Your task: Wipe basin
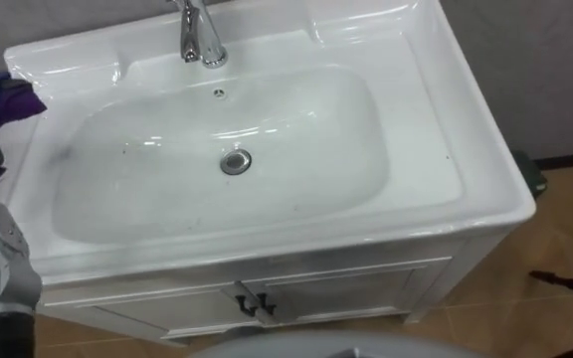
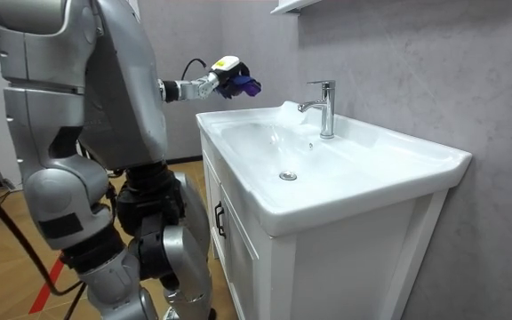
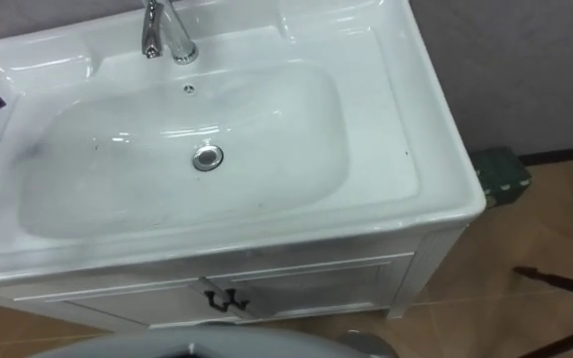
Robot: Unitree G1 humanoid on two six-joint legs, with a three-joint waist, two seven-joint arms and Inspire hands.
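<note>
The white basin (image 1: 466, 149) fills the eye views, with a chrome faucet (image 1: 199, 35) at its back and a round drain (image 1: 235, 161) in the bowl. Faint grey smears mark the bowl's left slope. A blue and purple cloth (image 1: 8, 99) hangs over the basin's left rim, held off the surface. My left hand (image 2: 219, 75) is shut on the cloth (image 2: 243, 86), raised above the basin's far left corner in the room view. I stand at the front of the basin cabinet.
Below the basin is a white cabinet with two doors and dark handles (image 1: 255, 303). A dark green box (image 3: 495, 164) sits on the wooden floor by the basin's right side. A grey wall rises behind, with a white shelf (image 2: 292, 7) above.
</note>
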